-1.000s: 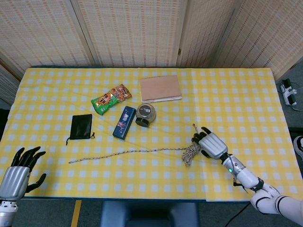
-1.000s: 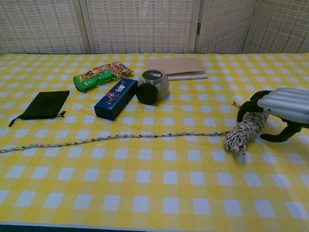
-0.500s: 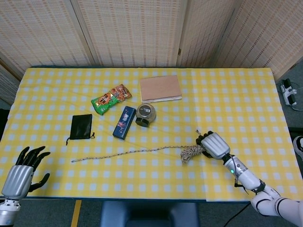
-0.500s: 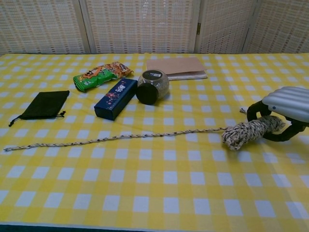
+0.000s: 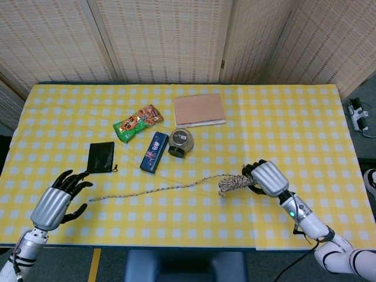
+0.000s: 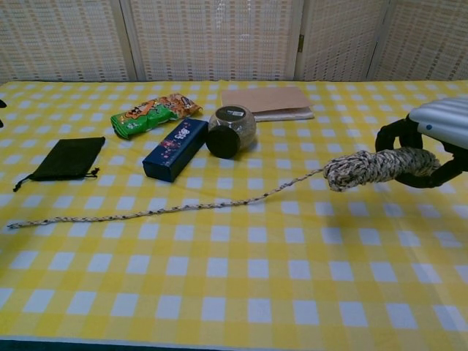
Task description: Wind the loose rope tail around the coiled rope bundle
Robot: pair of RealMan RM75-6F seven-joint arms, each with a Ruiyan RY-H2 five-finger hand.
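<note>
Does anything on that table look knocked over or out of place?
Only the jar: it lies on its side beside the blue box. Nothing has spilled. The rope's loose tail trails across the cloth.

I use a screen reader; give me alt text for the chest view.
The right hand holds the coiled rope bundle above a yellow checked table, its loose tail trailing left. Behind lie a black pouch, snack packet, blue box, jar and notebook.

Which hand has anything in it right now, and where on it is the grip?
The right hand grips the coiled rope bundle at its right end; the loose tail trails left across the table. The left hand holds nothing.
</note>
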